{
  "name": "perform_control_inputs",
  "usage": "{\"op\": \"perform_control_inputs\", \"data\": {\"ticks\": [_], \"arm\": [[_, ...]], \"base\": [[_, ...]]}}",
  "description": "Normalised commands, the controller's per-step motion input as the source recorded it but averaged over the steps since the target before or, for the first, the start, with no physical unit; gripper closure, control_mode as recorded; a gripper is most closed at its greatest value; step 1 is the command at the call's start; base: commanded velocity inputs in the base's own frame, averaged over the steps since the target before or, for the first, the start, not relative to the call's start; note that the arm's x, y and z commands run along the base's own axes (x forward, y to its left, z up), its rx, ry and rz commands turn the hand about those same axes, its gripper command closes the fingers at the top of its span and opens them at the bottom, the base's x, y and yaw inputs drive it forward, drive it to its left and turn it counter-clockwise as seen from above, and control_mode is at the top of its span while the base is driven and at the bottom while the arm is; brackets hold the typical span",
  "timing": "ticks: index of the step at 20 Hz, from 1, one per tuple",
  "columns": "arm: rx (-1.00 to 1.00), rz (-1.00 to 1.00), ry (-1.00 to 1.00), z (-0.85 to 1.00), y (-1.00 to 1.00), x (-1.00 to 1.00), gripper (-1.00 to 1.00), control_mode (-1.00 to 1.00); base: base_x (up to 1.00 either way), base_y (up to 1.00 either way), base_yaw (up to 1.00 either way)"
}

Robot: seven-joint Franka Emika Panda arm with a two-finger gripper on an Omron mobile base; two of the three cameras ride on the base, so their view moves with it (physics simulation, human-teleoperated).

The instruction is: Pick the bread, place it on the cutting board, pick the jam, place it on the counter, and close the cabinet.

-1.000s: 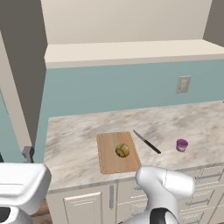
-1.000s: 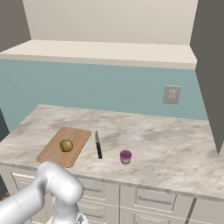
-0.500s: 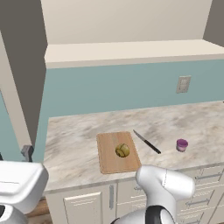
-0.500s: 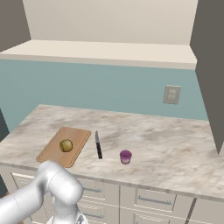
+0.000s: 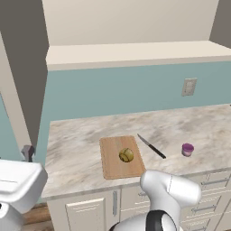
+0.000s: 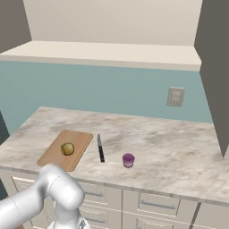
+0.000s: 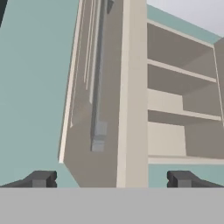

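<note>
The bread (image 5: 126,155) sits on the cutting board (image 5: 113,166), near its middle, and the board lies near the front edge of the counter (image 5: 76,153). A black knife (image 5: 151,146) lies just right of the board, apart from it. The jam (image 5: 187,149) stands further right, upright. Above, the cabinet (image 5: 135,49) stands open, its cream shelf bare
</note>
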Motion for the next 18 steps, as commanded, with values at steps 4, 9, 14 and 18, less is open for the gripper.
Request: {"op": "perform_control_inputs", "data": {"ticks": [4, 9, 14, 18], "arm": [[0.00, -0.02, 0.00, 0.00, 0.00, 0.14, -1.00, -1.00], [0.00, 0.00, 0.00, 0.00, 0.00, 0.15, -1.00, -1.00], [0.00, 0.00, 0.00, 0.00, 0.00, 0.14, -1.00, -1.00], [0.00, -0.01, 0.00, 0.00, 0.00, 0.11, -1.00, -1.00]], "base": [[0.00, 0.00, 0.00], [0.00, 0.00, 0.00], [0.00, 0.00, 0.00], [0.00, 0.00, 0.00]]}}
